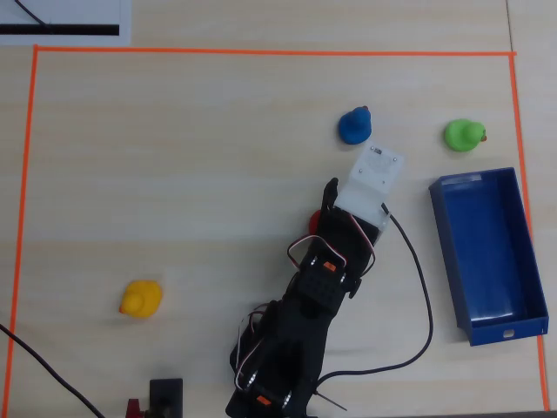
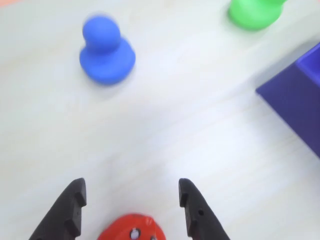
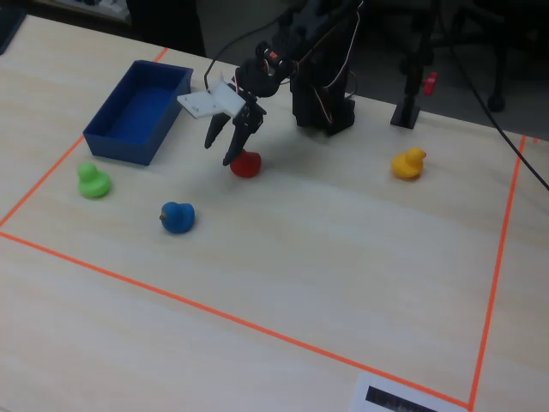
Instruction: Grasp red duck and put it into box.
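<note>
- Four toy ducks on the pale wooden table (image 1: 174, 174) in the overhead view, one of each colour: small solid red toy duck (image 1: 314, 220), mostly hidden under the black arm (image 1: 300, 331), rounded blue duck (image 1: 354, 125) beyond the gripper, green duck (image 1: 463, 135) further off toward the box end, yellow duck (image 1: 141, 299) well apart on the other side of the arm.
- One long dark blue plastic box (image 1: 487, 252) with low walls, empty, well apart from the gripper. One orange tape border (image 1: 261, 52) frames the table.
- Risk from up here: the arm covers the red duck, so the alignment cannot be judged from this view.
- Wrist view now: two black fingers (image 2: 192, 207) part open, the gripper (image 2: 131, 192) holding nothing, and the red duck (image 2: 132, 229) sits between them but right at the bottom edge, back behind the tips.
- Trouble I see: shut now and the tips may close in front of the duck, or only clip its rounded top and squirt it away.
- One blue duck (image 2: 106, 52) ahead, one green duck (image 2: 254, 12) ahead and across, one box (image 2: 297, 95) corner off to that same side.
- Fixed view: gripper (image 3: 231, 142) hangs just above the red duck (image 3: 245, 164), jaws apart, pointing forward and down at a slant.
- Next worry: the carry to the box (image 3: 137, 112) passes a low wall; a loose pinch could drop the duck short.
- Count here again: four ducks, blue duck (image 3: 177, 216), green duck (image 3: 92, 181), yellow duck (image 3: 408, 163), one box, one arm.
</note>
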You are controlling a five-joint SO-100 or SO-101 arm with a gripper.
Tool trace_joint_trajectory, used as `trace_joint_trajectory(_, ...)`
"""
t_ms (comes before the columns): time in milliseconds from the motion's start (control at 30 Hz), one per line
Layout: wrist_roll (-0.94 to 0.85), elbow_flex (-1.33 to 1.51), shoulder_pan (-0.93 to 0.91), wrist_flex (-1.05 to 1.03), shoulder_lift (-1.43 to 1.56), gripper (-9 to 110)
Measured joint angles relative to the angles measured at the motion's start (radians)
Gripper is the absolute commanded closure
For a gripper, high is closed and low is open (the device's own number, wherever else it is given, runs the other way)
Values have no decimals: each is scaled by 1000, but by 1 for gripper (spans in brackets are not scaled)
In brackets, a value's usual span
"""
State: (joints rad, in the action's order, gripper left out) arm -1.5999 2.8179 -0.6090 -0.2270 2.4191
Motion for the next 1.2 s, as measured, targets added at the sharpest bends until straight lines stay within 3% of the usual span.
trace_joint_trajectory(500, 2, 9, 28, -316, 112, 77)
trace_joint_trajectory(1200, 3, 77, 41, -305, 110, 78)
